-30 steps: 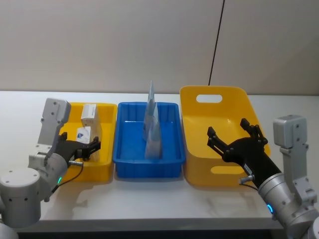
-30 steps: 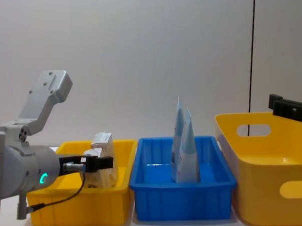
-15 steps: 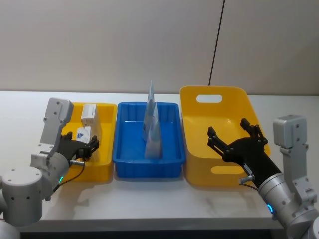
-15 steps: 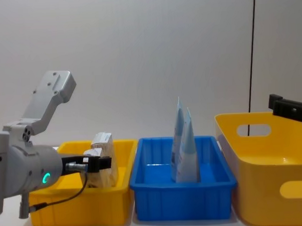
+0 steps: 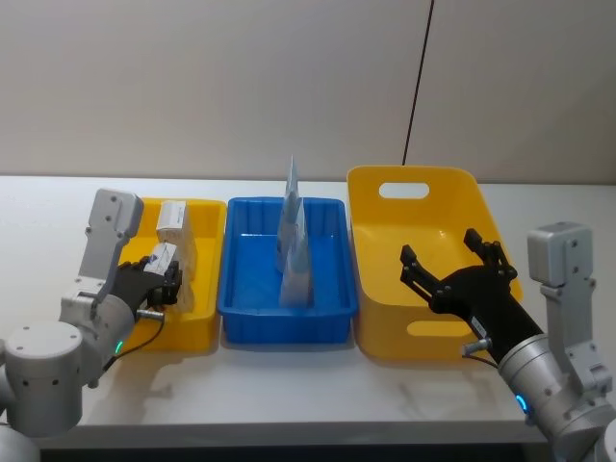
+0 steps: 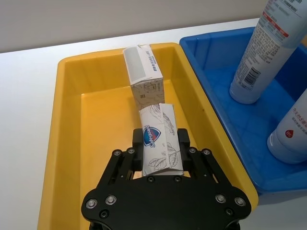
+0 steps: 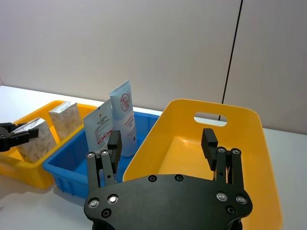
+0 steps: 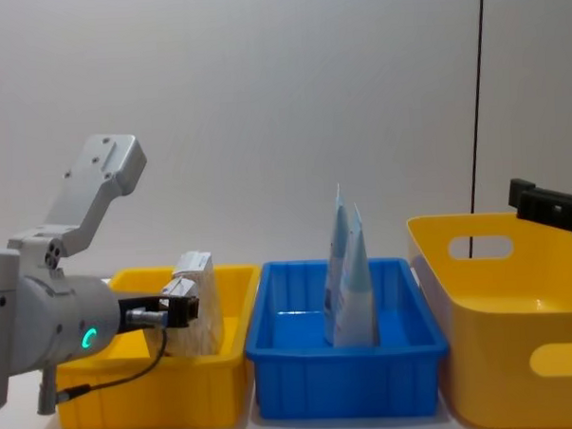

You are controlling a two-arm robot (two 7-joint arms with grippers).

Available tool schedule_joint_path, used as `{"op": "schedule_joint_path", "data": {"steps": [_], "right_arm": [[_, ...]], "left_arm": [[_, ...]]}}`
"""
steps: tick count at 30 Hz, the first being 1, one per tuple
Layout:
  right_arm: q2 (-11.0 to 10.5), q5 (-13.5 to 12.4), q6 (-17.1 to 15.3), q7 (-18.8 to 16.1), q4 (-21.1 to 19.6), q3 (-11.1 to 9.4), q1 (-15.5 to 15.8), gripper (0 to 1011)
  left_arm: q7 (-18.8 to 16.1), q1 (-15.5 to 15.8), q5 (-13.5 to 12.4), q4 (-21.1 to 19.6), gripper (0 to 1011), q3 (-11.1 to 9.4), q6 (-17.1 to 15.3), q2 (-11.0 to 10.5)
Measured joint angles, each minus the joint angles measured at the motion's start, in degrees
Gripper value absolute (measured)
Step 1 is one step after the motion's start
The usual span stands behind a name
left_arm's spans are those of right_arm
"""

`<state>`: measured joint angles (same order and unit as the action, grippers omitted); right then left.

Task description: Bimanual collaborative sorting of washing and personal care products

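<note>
Whitish leaf-print carton point(image 6: 158, 143), blue logo

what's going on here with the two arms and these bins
The left gripper is shut on a leaf-print carton inside the small yellow bin, in front of a second carton. Two squeeze tubes stand upright in the blue bin. The right gripper hangs open above the large yellow bin, holding nothing.

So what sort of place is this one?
Probably a robotics lab sorting bench: white table against a bare wall, small yellow bin, blue bin and large yellow bin in a row, left gripper shut on a carton, right gripper open over the large one.
</note>
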<state>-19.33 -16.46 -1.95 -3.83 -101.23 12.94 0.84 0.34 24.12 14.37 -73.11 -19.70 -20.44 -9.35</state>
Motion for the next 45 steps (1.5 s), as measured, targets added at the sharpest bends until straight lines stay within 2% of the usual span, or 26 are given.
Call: {"op": "schedule_joint_path", "data": {"steps": [14,20,33,38,45], "right_arm": [[0.00,0.00,0.00,0.00,0.00,0.00,0.00,1002],[0.00,0.00,0.00,0.00,0.00,0.00,0.00,1002],[0.00,0.00,0.00,0.00,0.00,0.00,0.00,1002],[0.00,0.00,0.00,0.00,0.00,0.00,0.00,1002],[0.00,0.00,0.00,0.00,0.00,0.00,0.00,1002]], "left_arm": [[0.24,-0.01,-0.11,-0.09,334,-0.01,0.00,0.00],[1.50,-0.54,-0.46,-1.68,334,-0.25,0.90,-0.86],[6.55,-1.61,-1.48,-8.66,334,-0.79,4.46,-4.88],[10.22,-1.64,-1.44,-12.58,334,-0.73,6.04,-7.38],[14.55,-1.49,-0.95,-15.67,334,-0.63,7.73,-9.89]]}}
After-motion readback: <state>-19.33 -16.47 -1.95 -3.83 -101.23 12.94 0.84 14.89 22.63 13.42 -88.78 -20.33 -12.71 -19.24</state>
